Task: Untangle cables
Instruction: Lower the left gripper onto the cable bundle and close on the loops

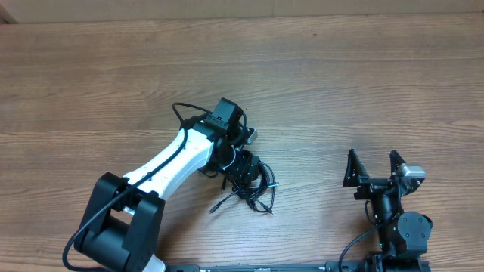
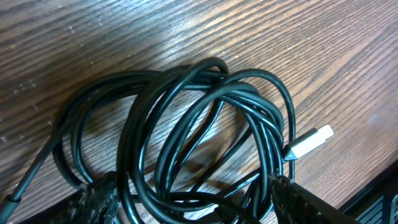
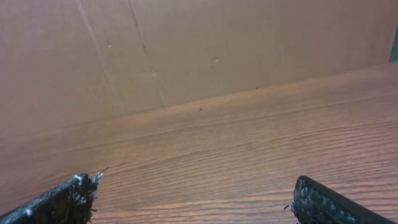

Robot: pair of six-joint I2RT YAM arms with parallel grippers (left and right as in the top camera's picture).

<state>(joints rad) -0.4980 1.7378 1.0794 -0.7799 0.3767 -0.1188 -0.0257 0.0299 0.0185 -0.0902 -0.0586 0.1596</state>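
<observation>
The cables [image 1: 253, 187] lie in a tangled black coil on the tabletop [image 1: 340, 75], a little left of its centre and toward the near edge. One silver-tipped plug [image 2: 310, 142] pokes out on the coil's right side, and a thin plug end trails off to its left. The left pincer [image 2: 193, 200] stands right over the coil, its fingers apart with several loops between them; whether the pads touch the cords cannot be told. The right pincer [image 1: 372, 157] hovers well to the right, spread wide and empty.
</observation>
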